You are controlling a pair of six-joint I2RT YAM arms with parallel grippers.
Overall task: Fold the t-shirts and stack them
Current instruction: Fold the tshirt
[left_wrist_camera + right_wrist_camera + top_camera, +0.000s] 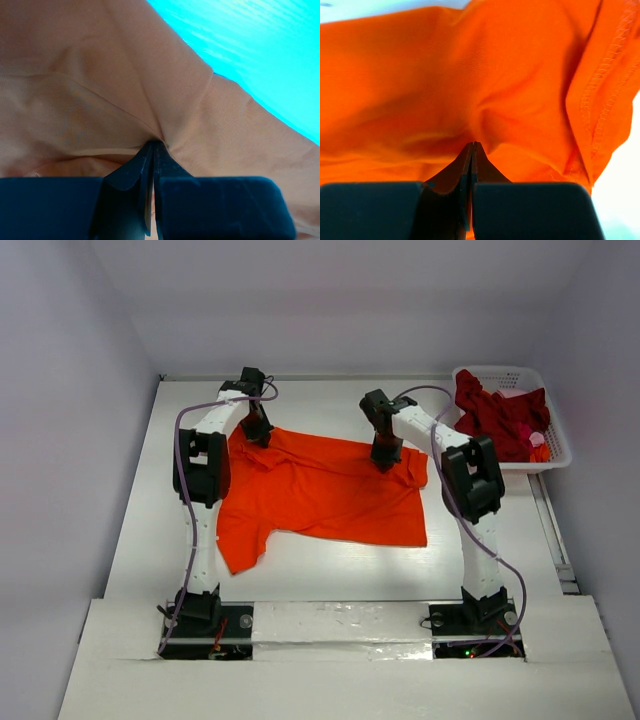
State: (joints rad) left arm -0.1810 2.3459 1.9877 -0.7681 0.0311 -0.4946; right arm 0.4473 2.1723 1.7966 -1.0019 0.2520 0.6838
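Status: orange t-shirt (330, 495) lies spread on table (330, 575). My left gripper (152, 146) is clamped on its far left edge, my right gripper (471, 145) is shut over its right part. Dark red t-shirt (495, 415) sits crumpled in white lattice basket (500, 370).

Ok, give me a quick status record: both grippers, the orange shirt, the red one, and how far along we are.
left gripper: shut on the orange shirt, pinching its far edge on the left
right gripper: shut over the right part of the orange shirt
orange shirt: spread on the table, wrinkled, not yet folded
dark red shirt: crumpled in the basket, far right corner
stack: none yet
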